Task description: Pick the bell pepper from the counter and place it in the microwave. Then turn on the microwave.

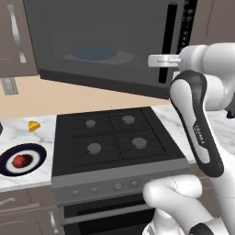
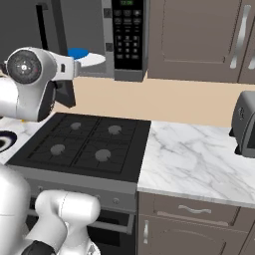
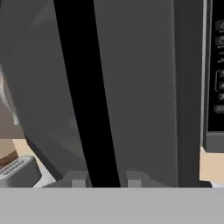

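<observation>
In the left base view, the white arm's two-finger gripper (image 1: 158,60) reaches the black vertical door handle (image 1: 166,43) of the large dark grey microwave (image 1: 105,41), whose door stands ajar. Below and left of the microwave, the small round red bell pepper (image 1: 19,160) lies on a dark-rimmed plate (image 1: 36,151) on the white marble counter (image 1: 27,133).

In the right base view, the black keypad panel (image 2: 128,35) sits right of the microwave's white turntable (image 2: 92,59).

In the hand view, the gripper's two fingers (image 3: 78,180) are closed on the handle.
</observation>
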Robot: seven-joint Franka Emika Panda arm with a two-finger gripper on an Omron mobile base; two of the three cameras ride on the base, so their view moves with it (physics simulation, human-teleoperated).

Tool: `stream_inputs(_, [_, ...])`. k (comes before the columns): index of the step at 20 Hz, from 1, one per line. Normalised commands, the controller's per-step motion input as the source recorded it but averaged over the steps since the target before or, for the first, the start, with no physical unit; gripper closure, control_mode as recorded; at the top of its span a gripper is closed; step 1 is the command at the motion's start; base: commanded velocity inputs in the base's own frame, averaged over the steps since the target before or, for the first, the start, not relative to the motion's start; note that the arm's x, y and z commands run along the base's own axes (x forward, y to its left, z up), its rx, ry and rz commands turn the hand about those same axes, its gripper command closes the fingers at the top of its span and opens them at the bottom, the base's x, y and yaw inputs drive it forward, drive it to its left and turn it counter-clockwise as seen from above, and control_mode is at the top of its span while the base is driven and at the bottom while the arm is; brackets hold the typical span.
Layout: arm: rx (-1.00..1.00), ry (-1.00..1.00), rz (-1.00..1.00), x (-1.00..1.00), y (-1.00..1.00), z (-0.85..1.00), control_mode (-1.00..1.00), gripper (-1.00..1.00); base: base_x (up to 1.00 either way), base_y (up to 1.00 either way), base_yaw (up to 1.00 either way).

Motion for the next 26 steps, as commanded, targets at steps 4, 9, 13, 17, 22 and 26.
stream_inputs(4, [0.00,0.00,0.00,-0.43,0.09,0.09,-1.00,1.00,0.00,0.00,0.00])
stream_inputs(9, [0.00,0.00,0.00,-0.39,0.09,0.08,-1.00,1.00,0.00,0.00,0.00])
stream_inputs(13, [-0.01,0.00,0.00,-0.31,0.09,0.04,-1.00,-1.00,0.00,0.00,0.00])
stream_inputs(17, [-0.03,0.00,0.00,-0.21,-0.01,0.04,-1.00,-1.00,0.00,0.00,0.00])
stream_inputs(22, [0.00,-0.02,0.00,-0.26,-0.10,0.10,-1.00,-1.00,0.00,0.00,0.00])
stream_inputs(26, [0.00,-0.05,0.00,-0.35,-0.25,0.12,-1.00,-1.00,0.00,0.00,0.00])
